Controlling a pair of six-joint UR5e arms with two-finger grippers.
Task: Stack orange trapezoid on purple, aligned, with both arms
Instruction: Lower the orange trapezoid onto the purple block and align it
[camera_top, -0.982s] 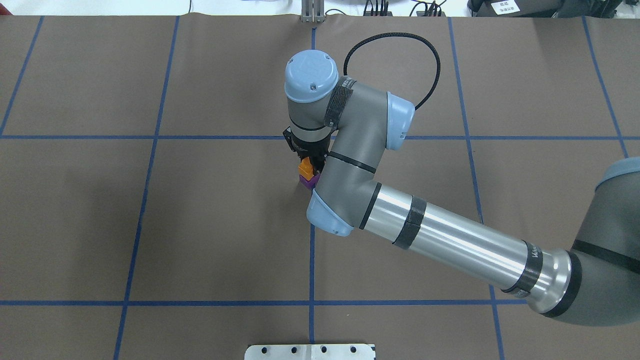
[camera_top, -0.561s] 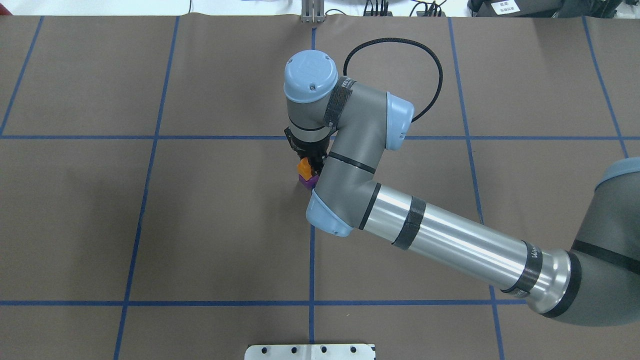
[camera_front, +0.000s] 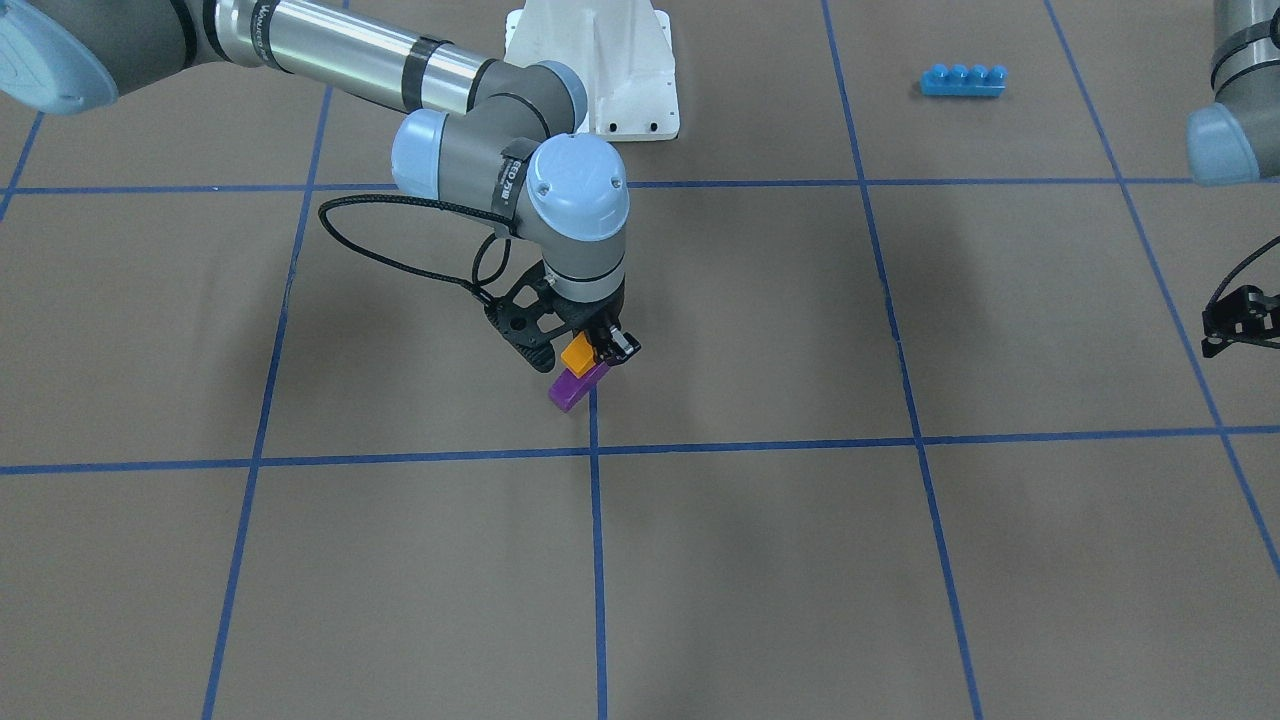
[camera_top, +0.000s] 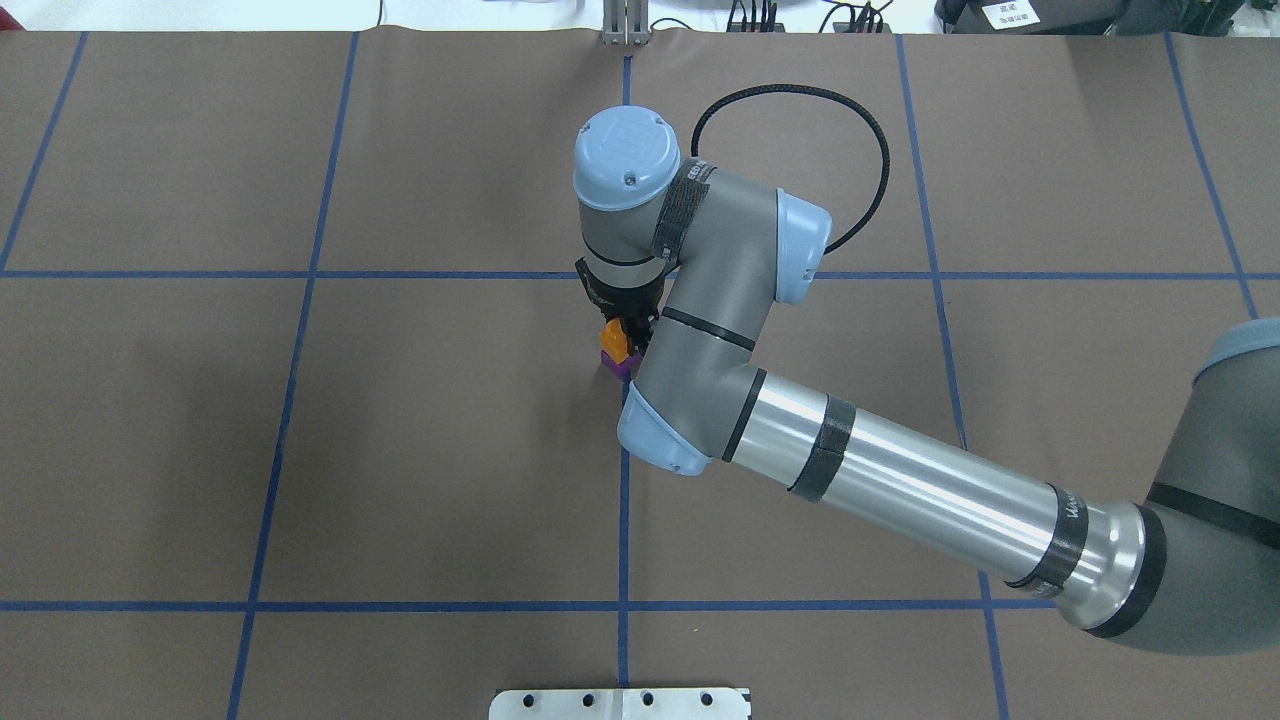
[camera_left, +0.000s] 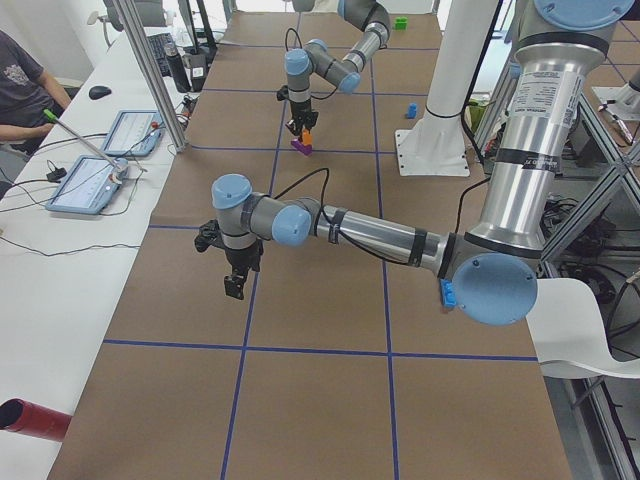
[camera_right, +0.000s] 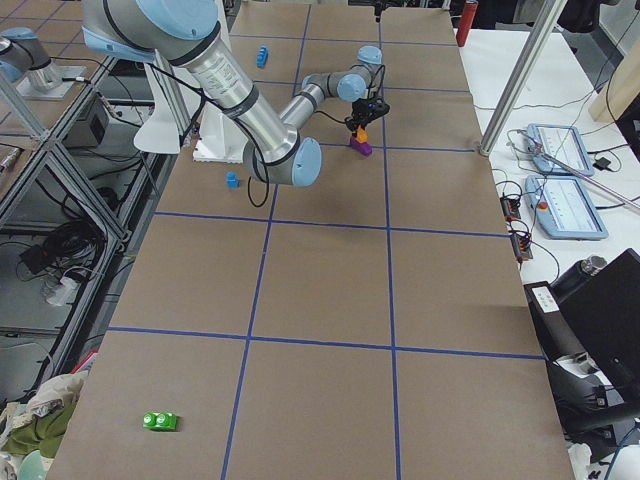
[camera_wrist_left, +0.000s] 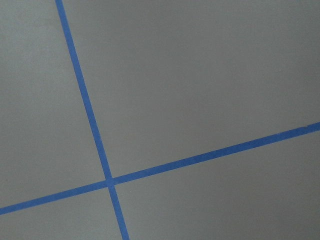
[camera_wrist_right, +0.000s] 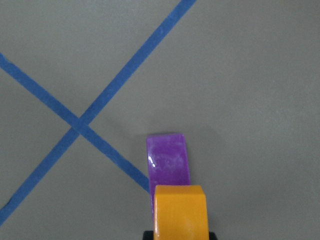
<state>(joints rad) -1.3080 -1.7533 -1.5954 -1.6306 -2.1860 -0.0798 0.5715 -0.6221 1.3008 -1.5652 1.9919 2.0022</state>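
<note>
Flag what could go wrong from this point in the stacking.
1. The right pincer grips the orange trapezoid over one end of the purple, which nothing braces; the left pincer hangs far off. Pressing down may tip or slide the purple.
2. In the right wrist view the purple juts out past the orange trapezoid, so the pair may end up misaligned.

Glossy plastic: orange trapezoid (camera_wrist_right: 180, 210), and purple block (camera_wrist_right: 168, 160) beneath it. Matt brown paper with blue tape lines (camera_top: 623, 520): table cover (camera_top: 450, 450) under the purple block. Shiny metal tube, matt grey joints, braided black cable (camera_top: 800, 92): right arm (camera_top: 900, 480) above the purple block.
</note>
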